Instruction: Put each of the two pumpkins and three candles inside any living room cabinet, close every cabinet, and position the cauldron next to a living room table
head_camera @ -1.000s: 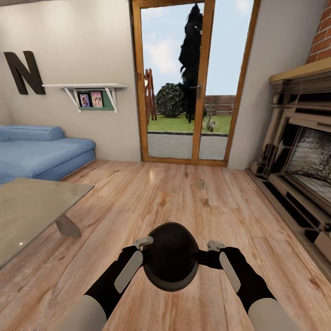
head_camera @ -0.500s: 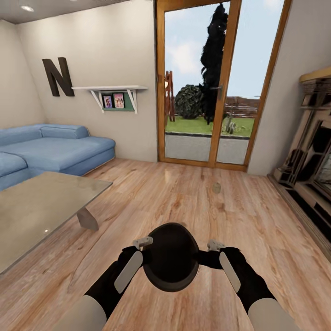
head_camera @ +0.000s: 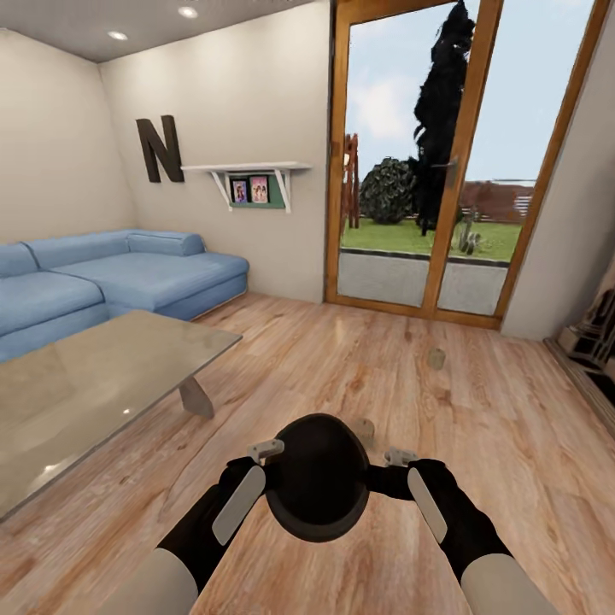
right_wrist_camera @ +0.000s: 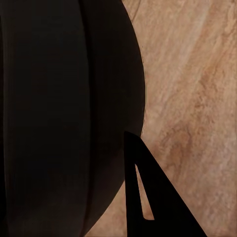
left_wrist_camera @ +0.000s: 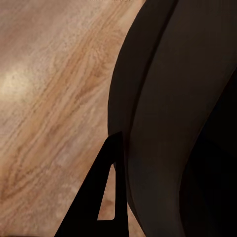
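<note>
I hold the black cauldron [head_camera: 318, 487] above the plank floor, low and centred in the head view, with my left gripper [head_camera: 272, 453] shut on its left rim and my right gripper [head_camera: 389, 465] shut on its right rim. Both wrist views show the dark cauldron wall [left_wrist_camera: 168, 123] [right_wrist_camera: 64, 113] up close, with one black finger [left_wrist_camera: 106, 197] [right_wrist_camera: 148, 197] outside it. The grey glossy table [head_camera: 94, 384] stands to my left. A small tan candle [head_camera: 437, 359] sits on the floor ahead. Another small beige object [head_camera: 366, 430], likely a candle, peeks out just behind the cauldron.
A blue corner sofa [head_camera: 128, 273] lines the left wall behind the table. Glass garden doors [head_camera: 427, 171] are straight ahead, and the fireplace edge [head_camera: 594, 333] shows at the far right. Open floor lies between the table and the doors.
The whole view has swung left: the table, sofa and doors slid right and the fireplace nearly left the picture. Both grippers and the cauldron keep the same hold.
</note>
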Robot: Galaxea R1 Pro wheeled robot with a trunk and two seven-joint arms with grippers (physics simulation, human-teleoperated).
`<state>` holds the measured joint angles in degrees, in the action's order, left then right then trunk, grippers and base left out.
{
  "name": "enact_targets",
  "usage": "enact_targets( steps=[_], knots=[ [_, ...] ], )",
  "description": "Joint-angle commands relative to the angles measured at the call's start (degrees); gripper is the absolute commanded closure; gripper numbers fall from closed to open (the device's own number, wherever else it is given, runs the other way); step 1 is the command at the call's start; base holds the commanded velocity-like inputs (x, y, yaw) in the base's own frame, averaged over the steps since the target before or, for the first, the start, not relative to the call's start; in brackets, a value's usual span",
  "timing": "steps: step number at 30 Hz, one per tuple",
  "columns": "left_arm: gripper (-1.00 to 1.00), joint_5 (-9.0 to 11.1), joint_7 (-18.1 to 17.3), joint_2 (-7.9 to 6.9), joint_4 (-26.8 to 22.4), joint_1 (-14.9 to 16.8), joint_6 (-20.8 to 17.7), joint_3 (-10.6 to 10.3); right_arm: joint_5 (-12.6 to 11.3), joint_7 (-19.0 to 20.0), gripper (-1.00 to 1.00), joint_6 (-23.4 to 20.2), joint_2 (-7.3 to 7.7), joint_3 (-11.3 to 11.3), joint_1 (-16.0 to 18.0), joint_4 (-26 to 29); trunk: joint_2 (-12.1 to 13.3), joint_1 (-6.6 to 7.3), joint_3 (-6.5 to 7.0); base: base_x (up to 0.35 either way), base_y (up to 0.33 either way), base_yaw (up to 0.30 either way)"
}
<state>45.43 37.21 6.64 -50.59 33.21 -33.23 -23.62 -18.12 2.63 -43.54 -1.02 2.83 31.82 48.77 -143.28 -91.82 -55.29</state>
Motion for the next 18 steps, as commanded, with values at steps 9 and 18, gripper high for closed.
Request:
enact_targets(
  steps=[9, 18],
  knots=[
    [1.00, 2.09, 0.48, -0.05, -1.62, 0.12, 0.73, -0.69, -1.13, 0.36, 1.00, -0.94, 0.05, 0.42, 0.00, 0.01, -0.03, 0.02, 0.20, 0.000, -0.206, 0.265],
    [1.00, 2.09, 0.49, -0.05, -1.62, 0.13, 0.76, -0.68, -1.13, 0.36, 1.00, -0.97, 0.05, 0.42, 0.00, 0.01, -0.03, 0.02, 0.45, 0.000, -0.227, 0.265]
  ],
)
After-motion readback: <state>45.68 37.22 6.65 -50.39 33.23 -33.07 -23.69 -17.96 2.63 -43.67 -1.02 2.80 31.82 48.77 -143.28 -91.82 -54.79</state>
